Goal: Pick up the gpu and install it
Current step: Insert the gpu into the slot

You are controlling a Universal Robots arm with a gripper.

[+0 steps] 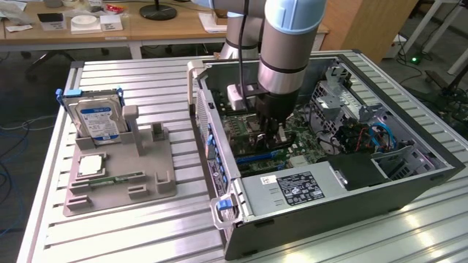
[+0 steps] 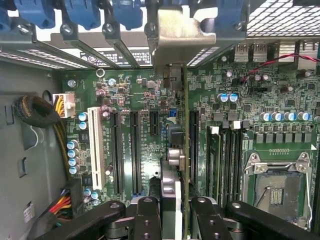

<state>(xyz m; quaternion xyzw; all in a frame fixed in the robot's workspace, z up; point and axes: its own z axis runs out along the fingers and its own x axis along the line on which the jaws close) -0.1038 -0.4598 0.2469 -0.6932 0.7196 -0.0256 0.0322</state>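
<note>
Item: gpu [image 2: 185, 150], edge-on, clasped by end effector [image 2: 175, 220] above motherboard [image 2: 150, 100]; risk judged: connector jammed if misaligned with slot

bench [image 1: 146, 230]: ribbed bare aluminium, dull sheen | computer case [image 1: 380, 192]: matt dark painted metal | gpu [image 2: 185, 150]: thin green board seen edge-on, satin silvery metal bracket | motherboard [image 2: 145, 100]: green, matt | tool [image 2: 170, 220]: black matt fingers | fixture tray [image 1: 120, 186]: grey matt plastic | hard drive [image 1: 98, 120]: silvery metal, glossy blue label
</note>
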